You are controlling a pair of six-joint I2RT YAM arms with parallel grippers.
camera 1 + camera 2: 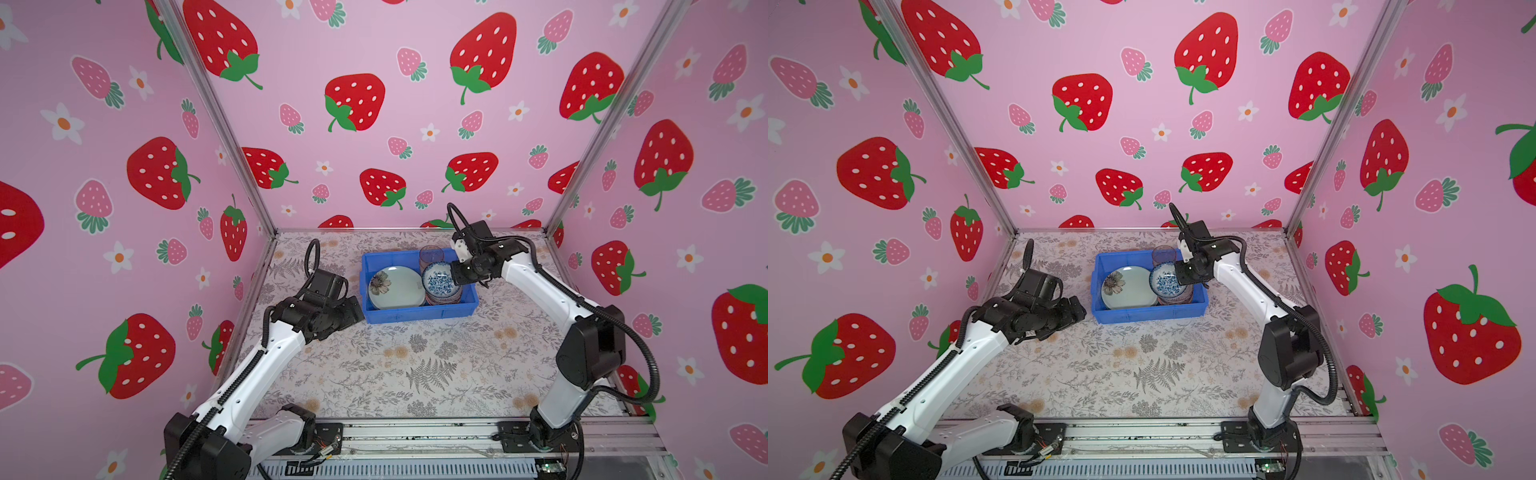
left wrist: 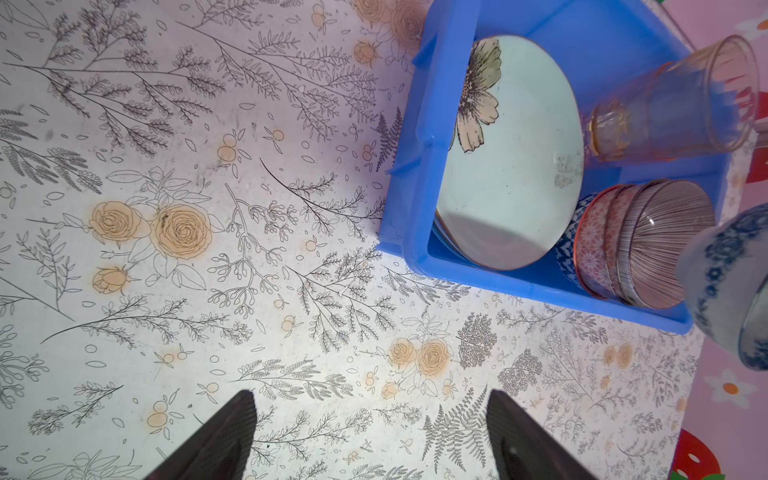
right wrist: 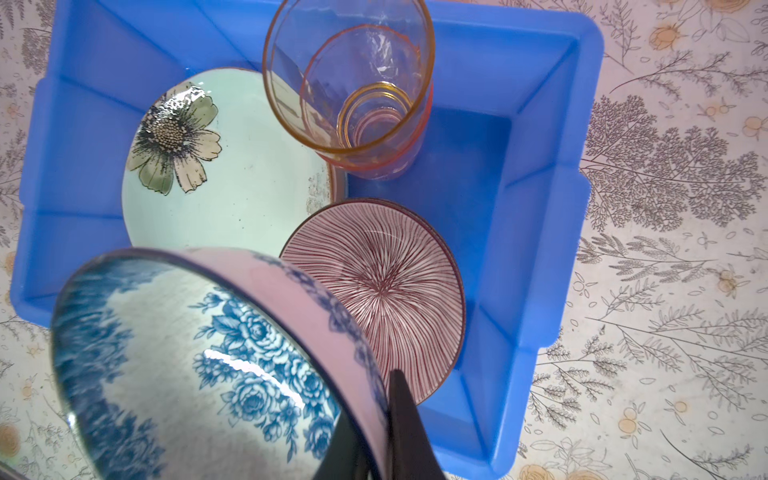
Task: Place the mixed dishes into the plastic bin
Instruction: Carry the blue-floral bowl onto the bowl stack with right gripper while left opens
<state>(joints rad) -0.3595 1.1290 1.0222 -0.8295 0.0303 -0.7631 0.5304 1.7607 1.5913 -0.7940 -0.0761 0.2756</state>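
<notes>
Nearest, the flowered tablecloth [image 1: 415, 374], and over it my left gripper [image 2: 369, 397], jaws wide and empty, just outside the left wall of the blue plastic bin [image 3: 540, 187]. Inside the bin, the pale green plate [image 3: 232, 187] lies on the left side. Beside it on the right stands a stack of bowls with the striped bowl [image 3: 374, 299] on top. My right gripper [image 3: 376, 432] is closed narrow on the rim of the blue-white bowl [image 3: 199, 365], holding it tilted above that stack. As I judge it, the stack sits right beneath this arm, so I must level the bowl before nesting it. Farthest back, the nested tumblers [image 3: 353, 95] stand upright.
</notes>
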